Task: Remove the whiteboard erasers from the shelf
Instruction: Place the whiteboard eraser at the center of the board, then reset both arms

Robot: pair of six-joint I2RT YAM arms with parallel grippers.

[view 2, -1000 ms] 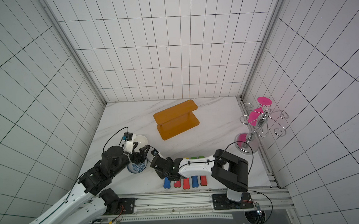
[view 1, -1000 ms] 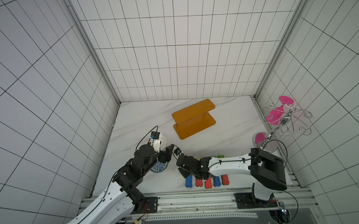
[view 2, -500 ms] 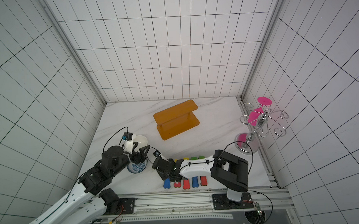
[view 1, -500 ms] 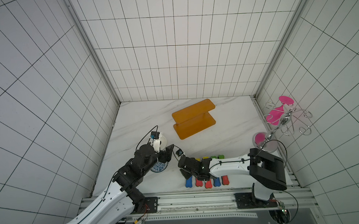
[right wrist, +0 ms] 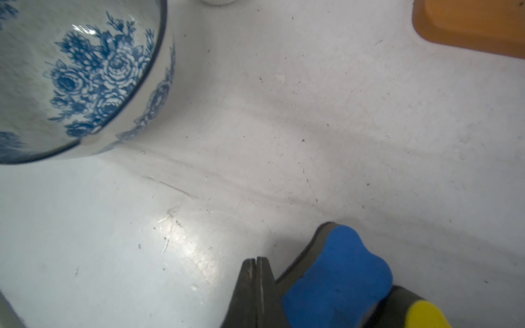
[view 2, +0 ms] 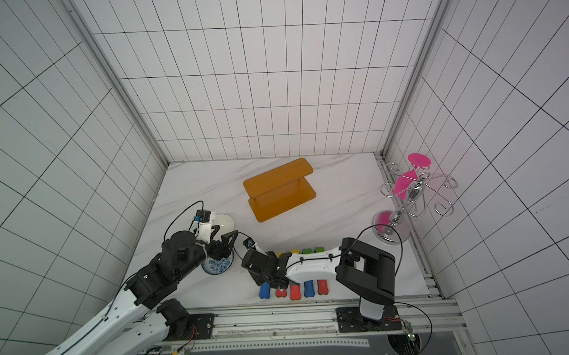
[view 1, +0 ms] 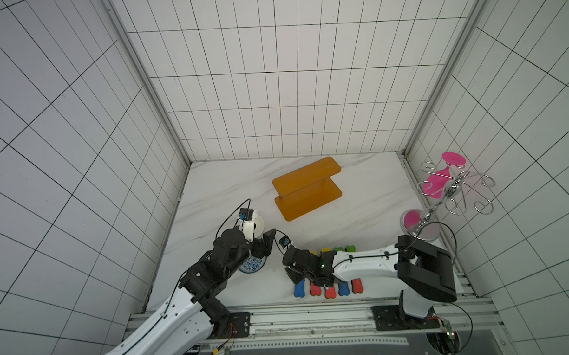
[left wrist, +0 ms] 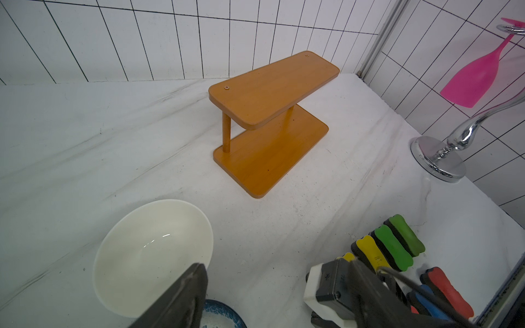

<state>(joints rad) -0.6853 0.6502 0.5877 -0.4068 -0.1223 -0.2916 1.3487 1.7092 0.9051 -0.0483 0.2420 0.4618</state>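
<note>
The orange shelf (view 1: 305,187) (view 2: 278,190) (left wrist: 270,113) stands mid-table with both boards bare. Several whiteboard erasers lie in two rows near the front edge: yellow (view 1: 325,250) and green (view 1: 338,248) (left wrist: 393,250) behind, blue (view 1: 299,289) (view 2: 265,290) and red (view 1: 315,289) in front. My right gripper (view 1: 293,276) (right wrist: 257,264) is shut and empty, low over the table with its tips beside a blue eraser (right wrist: 338,272). Above the blue-patterned bowl, my left gripper (view 2: 226,238) (left wrist: 277,264) is open and holds nothing.
A blue-patterned bowl (view 1: 252,265) (right wrist: 71,79) and a white bowl (view 1: 258,223) (left wrist: 153,255) sit at the front left. A chrome wire rack (view 1: 442,204) (left wrist: 443,153) with one pink glass stands by the right wall. The front rail lies just beyond the erasers.
My right gripper has drawn back slightly toward the front, uncovering the yellow erasers. The left arm has not moved.
</note>
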